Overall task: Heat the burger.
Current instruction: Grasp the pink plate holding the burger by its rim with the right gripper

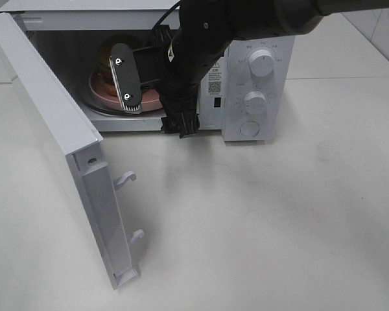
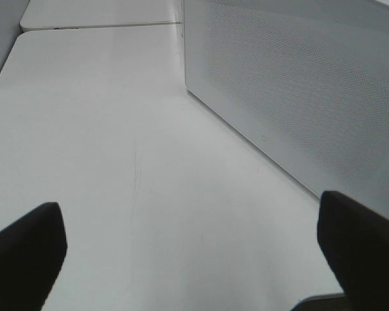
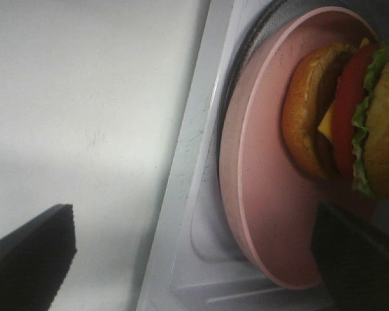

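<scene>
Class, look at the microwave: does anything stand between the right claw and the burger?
Nothing visible does. The microwave door stands open, and the open right claw is at the opening, facing the burger on its pink plate inside.

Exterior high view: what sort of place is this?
Likely a robot test bench staged as a kitchen: a white microwave stands open on a plain white table, and a black robot arm reaches toward the burger inside.

Tall burger with domed bun point(image 3: 340, 110) on shallow round pink plate point(image 3: 249, 194), plate inside white box microwave point(image 1: 211, 97) on pale flat table point(image 1: 279, 227). White hinged microwave door point(image 1: 52, 116) open at left, round white knobs point(image 1: 262, 63) at right. Right gripper point(image 3: 191, 259) just before plate.
</scene>
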You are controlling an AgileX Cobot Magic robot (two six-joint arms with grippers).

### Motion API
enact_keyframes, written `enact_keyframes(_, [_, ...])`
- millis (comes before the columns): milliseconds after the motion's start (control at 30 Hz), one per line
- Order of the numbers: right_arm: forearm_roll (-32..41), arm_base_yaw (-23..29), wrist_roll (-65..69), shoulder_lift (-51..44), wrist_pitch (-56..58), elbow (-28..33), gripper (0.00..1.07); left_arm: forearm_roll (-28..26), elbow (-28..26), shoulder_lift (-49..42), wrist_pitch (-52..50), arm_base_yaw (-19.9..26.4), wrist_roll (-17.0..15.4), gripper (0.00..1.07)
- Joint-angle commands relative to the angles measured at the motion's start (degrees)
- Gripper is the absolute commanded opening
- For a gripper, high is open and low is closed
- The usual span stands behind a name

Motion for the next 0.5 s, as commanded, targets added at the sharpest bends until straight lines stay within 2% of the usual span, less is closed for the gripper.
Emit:
enact_keyframes(33, [0.1,0.1,0.6,2.6,-0.3,-3.0,0.94,0.1,0.1,-1.1,-0.7,-0.1,-0.3,0.98])
enact_keyframes(300, [0.2,0.1,2.5,7.0,0.1,-7.6,0.93,0.1,0.1,-1.1,-0.7,-0.1,-0.3,0.98])
enact_keyframes(500, [0.3,0.1,3.7,12.0,1.5,-13.6,0.93,0.1,0.1,-1.1,-0.7,-0.1,-0.3,0.98])
